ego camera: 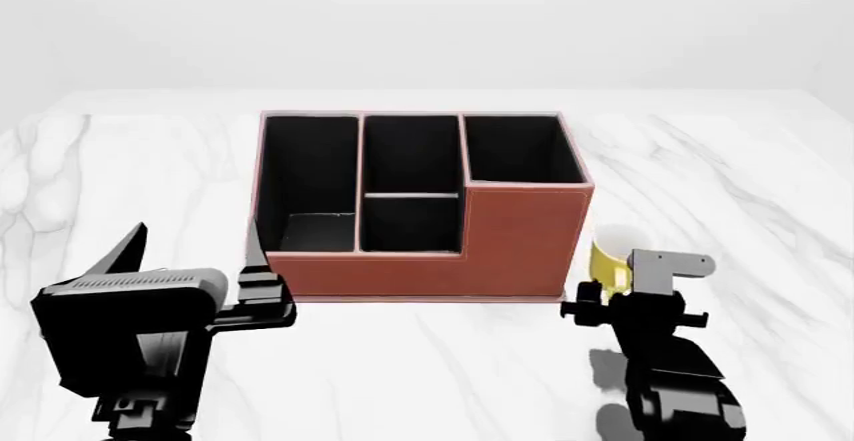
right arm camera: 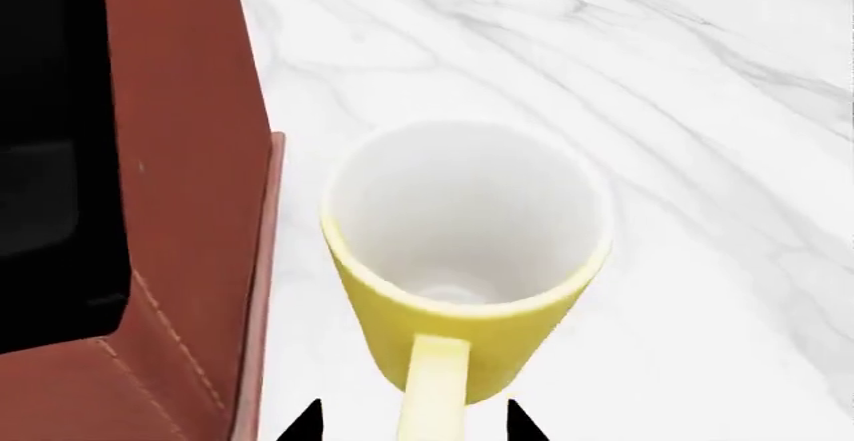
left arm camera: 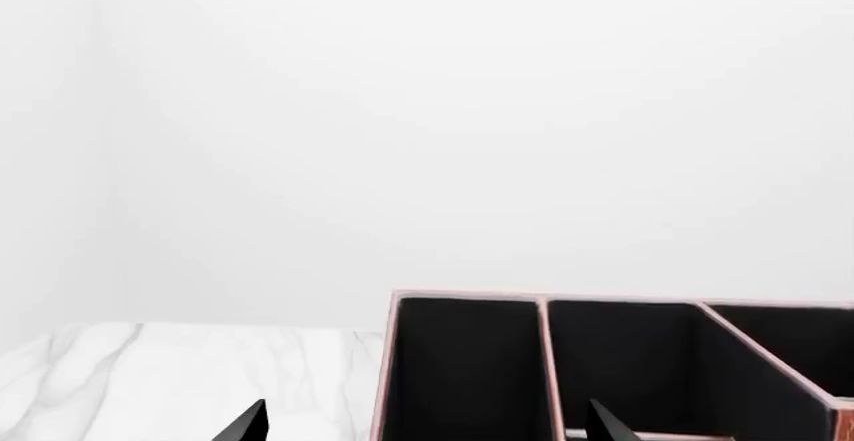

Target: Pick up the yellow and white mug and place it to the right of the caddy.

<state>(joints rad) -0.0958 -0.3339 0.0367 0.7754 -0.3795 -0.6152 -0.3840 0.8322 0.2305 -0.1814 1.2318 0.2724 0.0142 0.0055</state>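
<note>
The yellow and white mug (right arm camera: 461, 261) is seen upright on the tabletop (right arm camera: 694, 91), just beside the right-hand wall of the caddy (right arm camera: 174, 161), with a narrow strip of marble left between them. Its handle is turned toward the right arm, and in the right wrist view the two tips of the right pincer (right arm camera: 414, 423) are seen on either side of that handle. Whether the handle is gripped or has been let go cannot be told, since only the tips show. As the mug already appears to rest where the task wants it, the placing step is judged to be at or near its end.

In the head view the mug (ego camera: 611, 259) is partly hidden behind the right pincer (ego camera: 627, 306). The left pincer (ego camera: 194, 251) is held spread apart and empty near the caddy's (ego camera: 514, 241) front left corner, presumably kept clear of the work.
</note>
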